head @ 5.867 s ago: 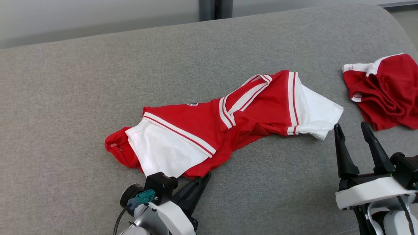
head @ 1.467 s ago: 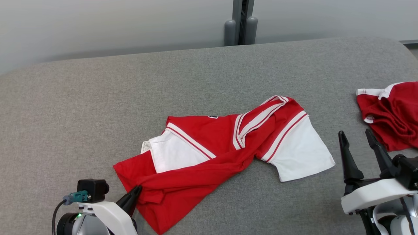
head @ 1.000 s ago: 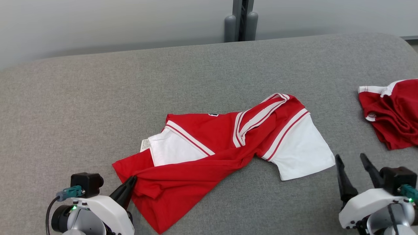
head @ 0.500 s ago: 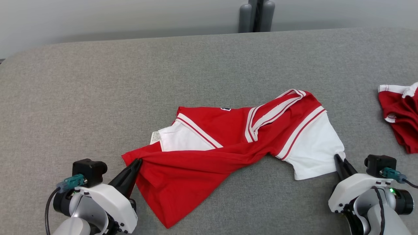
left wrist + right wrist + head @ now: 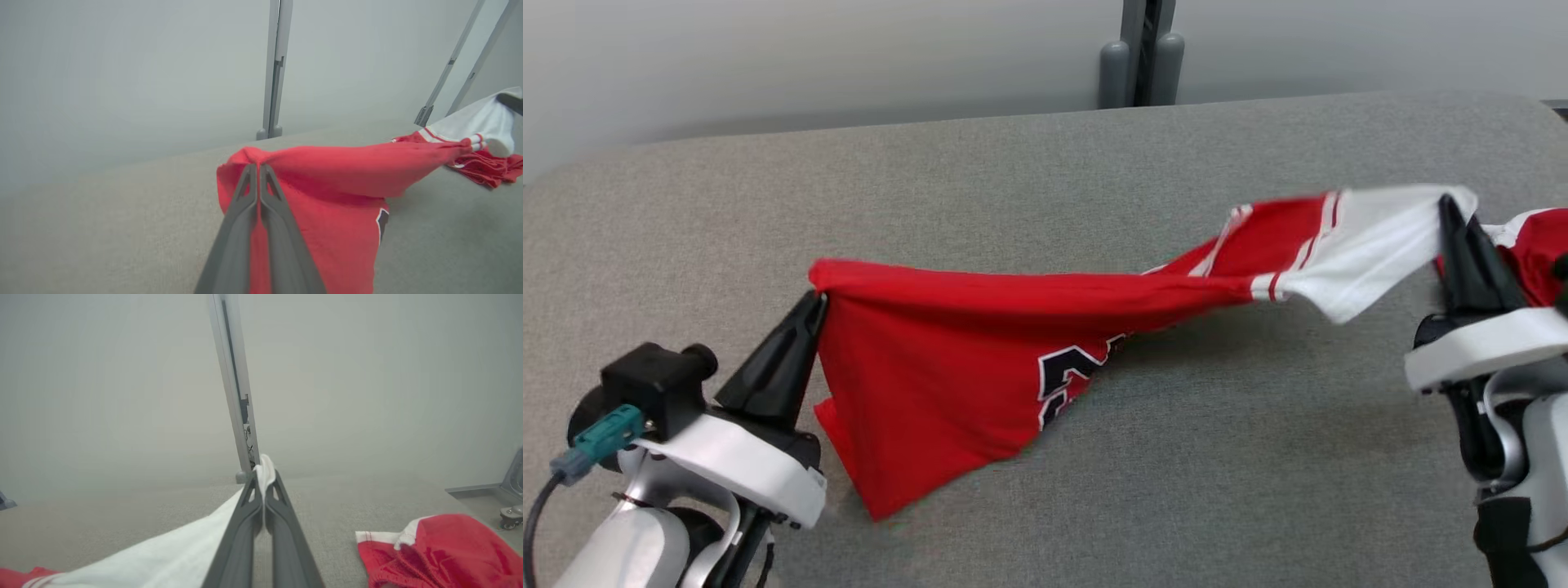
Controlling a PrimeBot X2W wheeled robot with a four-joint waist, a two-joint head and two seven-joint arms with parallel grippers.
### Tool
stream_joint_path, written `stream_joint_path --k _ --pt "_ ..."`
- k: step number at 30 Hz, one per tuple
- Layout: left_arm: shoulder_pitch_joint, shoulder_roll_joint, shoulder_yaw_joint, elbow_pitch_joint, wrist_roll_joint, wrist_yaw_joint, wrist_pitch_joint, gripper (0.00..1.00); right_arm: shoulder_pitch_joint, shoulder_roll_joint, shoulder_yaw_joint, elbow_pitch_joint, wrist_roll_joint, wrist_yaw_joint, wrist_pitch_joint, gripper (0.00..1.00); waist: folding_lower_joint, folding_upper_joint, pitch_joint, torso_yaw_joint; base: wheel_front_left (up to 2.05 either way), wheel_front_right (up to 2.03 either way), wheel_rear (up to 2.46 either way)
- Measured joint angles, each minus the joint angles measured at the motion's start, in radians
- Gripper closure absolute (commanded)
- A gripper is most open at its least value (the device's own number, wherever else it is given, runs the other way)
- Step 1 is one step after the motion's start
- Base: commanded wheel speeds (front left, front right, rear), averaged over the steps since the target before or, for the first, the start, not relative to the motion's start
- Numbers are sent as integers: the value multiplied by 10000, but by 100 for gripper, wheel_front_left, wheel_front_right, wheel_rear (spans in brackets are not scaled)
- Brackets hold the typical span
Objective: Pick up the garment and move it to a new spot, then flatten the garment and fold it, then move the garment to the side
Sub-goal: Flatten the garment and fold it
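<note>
The garment is a red jersey with white sleeves and a black number. It hangs stretched above the grey cushion between both grippers, its lower hem drooping onto the cushion. My left gripper is shut on its red corner at the left, also seen as the left gripper pinching red cloth. My right gripper is shut on the white sleeve at the right. The right wrist view shows the right gripper with the white sleeve pinched between the fingers.
A second red-and-white garment lies crumpled at the cushion's right end, partly behind my right gripper. The grey cushion spreads wide behind the jersey. A grey post stands against the pale wall behind.
My right gripper closed on the white sleeve. Both grippers then rose and drew apart, lifting the jersey off the cushion and stretching it, so the black number now shows.
</note>
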State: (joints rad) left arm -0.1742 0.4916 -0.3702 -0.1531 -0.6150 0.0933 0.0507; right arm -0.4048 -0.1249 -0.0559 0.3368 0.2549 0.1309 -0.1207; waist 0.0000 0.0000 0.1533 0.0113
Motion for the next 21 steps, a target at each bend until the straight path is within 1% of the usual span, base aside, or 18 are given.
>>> stream_joint_path --k 3,7,8,9,10,11,13,16,21 --pt "-213 163 299 -869 178 280 -27 100 -142 -59 -98 -1615 21 0 477 100 0 0 -154 -116 0 0 0" --pt "-624 330 623 -1708 366 491 -82 100 -360 -184 -359 -3781 46 0 1141 100 0 0 -304 -195 0 0 0" --pt "-624 330 623 -1708 366 491 -82 100 -360 -184 -359 -3781 46 0 1141 100 0 0 -304 -195 0 0 0" --pt "-866 424 803 -2109 481 598 -81 100 -485 -211 -545 -4759 -4 0 1402 100 0 0 -361 -222 0 0 0" --pt "-935 506 874 -2303 554 673 -56 100 -547 -203 -629 -5193 -8 0 1561 100 0 0 -381 -232 0 0 0" --pt "-935 506 874 -2303 554 673 -56 100 -547 -203 -629 -5193 -8 0 1561 100 0 0 -381 -232 0 0 0" --pt "-1025 593 1043 -2642 598 769 -36 100 -593 -150 -708 -5881 -42 0 1848 100 0 0 -400 -262 0 0 0" --pt "-1084 658 1214 -2959 627 920 10 100 -598 -25 -823 -6481 -56 0 2197 100 0 0 -378 -285 0 0 0" --pt "-1248 679 1321 -3124 685 1014 8 100 -596 102 -865 -6636 6 0 2541 100 0 0 -236 -296 0 0 0"
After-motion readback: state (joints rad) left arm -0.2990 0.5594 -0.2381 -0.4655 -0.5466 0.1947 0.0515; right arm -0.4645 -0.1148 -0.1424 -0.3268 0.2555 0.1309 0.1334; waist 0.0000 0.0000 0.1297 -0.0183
